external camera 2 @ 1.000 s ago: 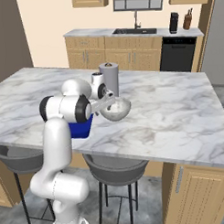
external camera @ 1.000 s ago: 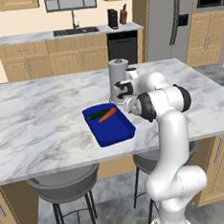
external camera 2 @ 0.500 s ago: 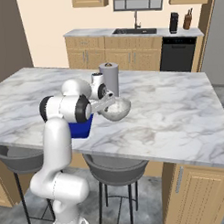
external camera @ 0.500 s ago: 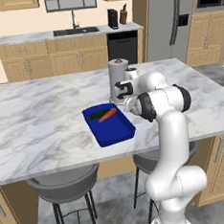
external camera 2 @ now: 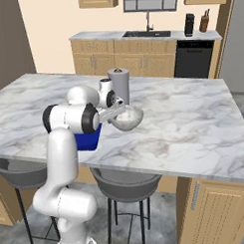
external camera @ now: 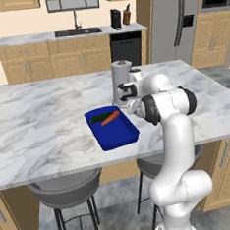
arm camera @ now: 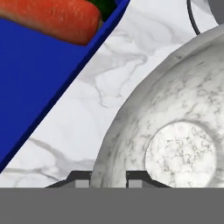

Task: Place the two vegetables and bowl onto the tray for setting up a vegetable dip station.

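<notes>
Left base view gives me the marble-veined island counter (external camera: pixel 34 124), broad and pale, with the arm bent low over it. On it lies the shallow rectangular blue tray (external camera: pixel 120 136), its raised rim glossy. Just beside the tray sits the round, deep, grey-marbled bowl (external camera 2: pixel 128 119), and behind that stands the tall grey paper towel roll (external camera 2: pixel 118 84). Inside the tray, the tapered orange carrot (external camera: pixel 110 118) lies against the dark green cucumber (external camera: pixel 98 119). In the hand view, my gripper (arm camera: pixel 109 178) has its fingers either side of the bowl's rim, clamped on it; a second ago they stood wider apart.
</notes>
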